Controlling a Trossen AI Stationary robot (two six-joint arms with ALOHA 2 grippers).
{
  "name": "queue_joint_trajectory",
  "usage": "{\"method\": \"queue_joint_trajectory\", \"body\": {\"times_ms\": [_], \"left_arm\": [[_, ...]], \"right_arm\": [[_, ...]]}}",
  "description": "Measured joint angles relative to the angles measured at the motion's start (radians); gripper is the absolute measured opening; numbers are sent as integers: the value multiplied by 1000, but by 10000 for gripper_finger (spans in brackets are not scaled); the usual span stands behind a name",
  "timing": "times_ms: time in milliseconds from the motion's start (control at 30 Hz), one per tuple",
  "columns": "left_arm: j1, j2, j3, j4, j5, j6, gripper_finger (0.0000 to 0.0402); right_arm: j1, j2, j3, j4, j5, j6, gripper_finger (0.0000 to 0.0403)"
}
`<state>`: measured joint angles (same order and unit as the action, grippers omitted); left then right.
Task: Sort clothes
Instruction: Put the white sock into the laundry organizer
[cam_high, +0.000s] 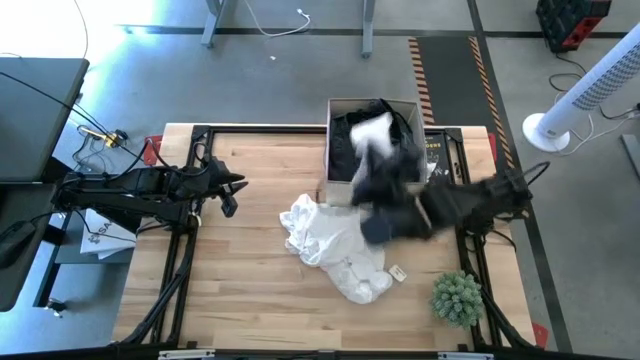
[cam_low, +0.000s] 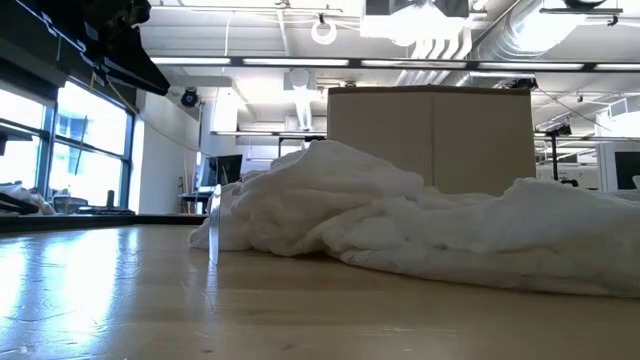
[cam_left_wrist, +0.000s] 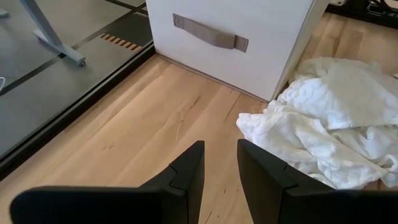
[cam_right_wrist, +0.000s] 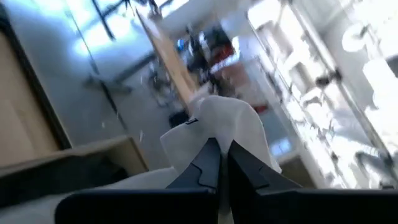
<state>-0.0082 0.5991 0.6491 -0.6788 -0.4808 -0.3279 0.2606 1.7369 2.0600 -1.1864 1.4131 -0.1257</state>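
Note:
A heap of white clothes (cam_high: 330, 240) lies crumpled on the table's middle (cam_low: 400, 220) (cam_left_wrist: 336, 118). Behind it stands an open box (cam_high: 335, 108) (cam_low: 430, 135) (cam_left_wrist: 249, 43) with dark clothes (cam_high: 400, 130) inside. My right gripper (cam_right_wrist: 219, 163) is raised above the box's near side, shut on a white garment (cam_right_wrist: 221, 121), which shows blurred over the box (cam_high: 372, 135). My left gripper (cam_high: 232, 195) (cam_left_wrist: 219, 171) waits open above the table's left part, with nothing between its fingers. My right gripper pinches a bunched part of the white garment (cam_right_wrist: 214, 134) between its two shut fingers, at their free ends. The garment is lifted clear of the table and trails slack from the fingertips. One layer or several, I cannot tell.
A small spiky green plant (cam_high: 458, 297) stands at the table's near right corner. A small tag (cam_high: 397, 272) lies beside the white heap. Bare wood spreads over the table's left and near parts (cam_high: 240, 290).

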Motion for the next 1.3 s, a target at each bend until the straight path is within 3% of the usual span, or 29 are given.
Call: {"method": "queue_joint_trajectory", "body": {"times_ms": [133,267,367,467,567,667,833,967,1167,1300], "left_arm": [[0,0,0,0,0,6,93],[0,0,0,0,0,6,93],[0,0,0,0,0,6,93],[0,0,0,0,0,6,93],[0,0,0,0,0,6,93],[0,0,0,0,-1,6,93],[0,0,0,0,-1,6,93],[0,0,0,0,-1,6,93],[0,0,0,-1,-1,6,93],[0,0,0,0,-1,6,93]], "right_arm": [[-247,-1,11,-57,-390,57,5],[-487,-1,-129,58,-734,58,6],[-629,1,-290,271,-873,71,6],[-730,1,-467,596,-967,175,6],[-799,5,-632,878,-1127,264,7],[-832,24,-756,1053,-1257,307,7],[-841,49,-840,1101,-1307,312,20],[-836,40,-819,1062,-1321,294,65],[-827,10,-574,776,-1286,249,141],[-813,9,-410,592,-1243,279,161]]}}
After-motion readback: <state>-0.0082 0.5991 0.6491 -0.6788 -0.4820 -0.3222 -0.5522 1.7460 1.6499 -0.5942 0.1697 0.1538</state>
